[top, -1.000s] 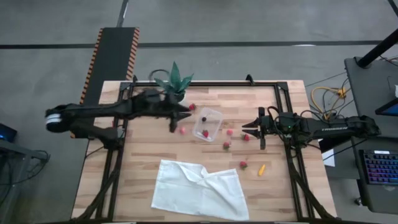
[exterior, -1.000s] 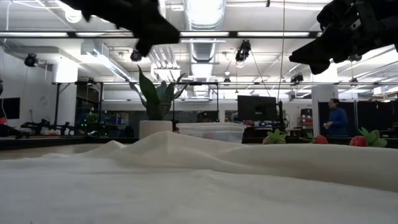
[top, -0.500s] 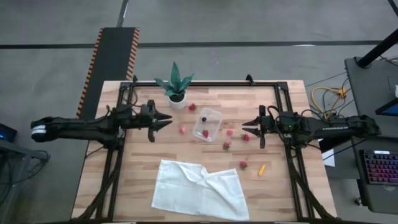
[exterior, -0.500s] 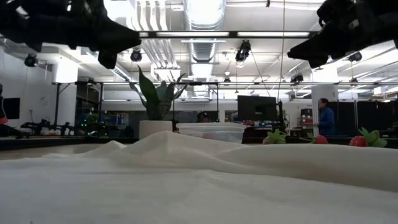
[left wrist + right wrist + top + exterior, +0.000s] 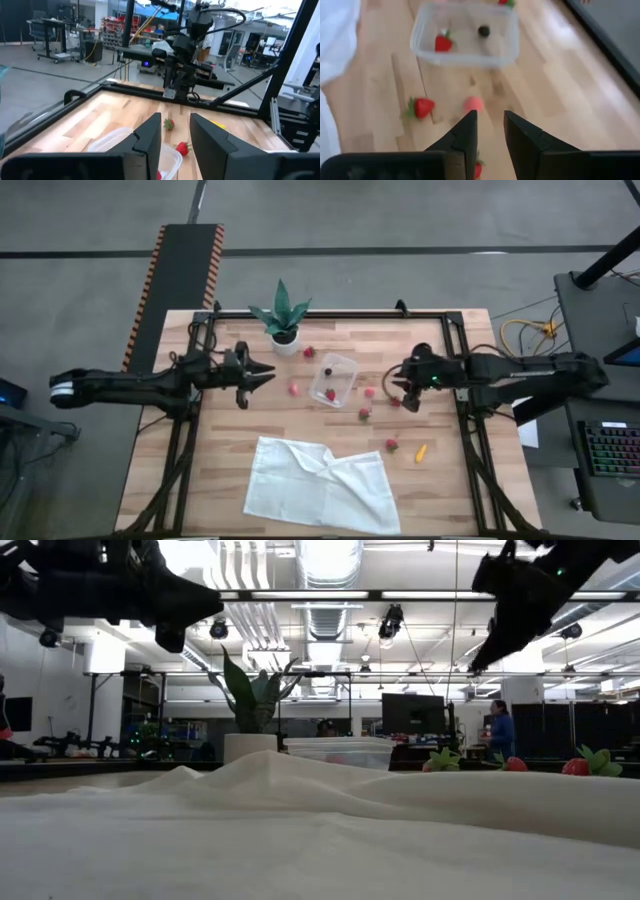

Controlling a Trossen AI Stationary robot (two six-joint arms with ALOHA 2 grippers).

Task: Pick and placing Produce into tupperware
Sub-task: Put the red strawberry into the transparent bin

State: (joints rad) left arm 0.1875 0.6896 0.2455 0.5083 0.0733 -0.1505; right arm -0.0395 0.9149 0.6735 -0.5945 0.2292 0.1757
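Status: task partly done. The tupperware (image 5: pixel 334 378) sits mid-desk, lid off, w/ two pieces inside: a red strawberry (image 5: pixel 442 42) and a dark round berry (image 5: pixel 483 31).

Left to do, per high view: six red or pink pieces loose on the desk (image 5: pixel 230 480). One strawberry lies near the potted plant (image 5: pixel 282 315), a pink piece (image 5: pixel 294 388) just left of the tupperware, another pink piece (image 5: pixel 369 392) and two strawberries (image 5: pixel 365 413) right of it, and one more strawberry (image 5: pixel 391 444) beside the orange-yellow piece (image 5: pixel 421 451) toward the front. One of these berries shows at the right wrist view's lower edge, cut off.

Right tool (image 5: pixel 398 386): hangs over the desk just right of the tupperware, above the strawberry just right of the pink piece. Fingers (image 5: pixel 461 135) stand a small gap apart, nothing between them.

Left tool (image 5: pixel 262 372): hangs left of the tupperware, well apart from it. Fingers (image 5: pixel 150 135) parted narrowly, nothing held.

Judgement: roughly a quarter done; the right tool looks lined up for the pink piece (or the berry at its fingertips, can't say which).

Visibility: in the low view the white cloth (image 5: pixel 320 480) fills the foreground and hides most of the desk; only the tupperware rim, the plant pot and a few strawberry tops show past it. Whether the right tool touches anything is prob. no, but the height is hard to read.
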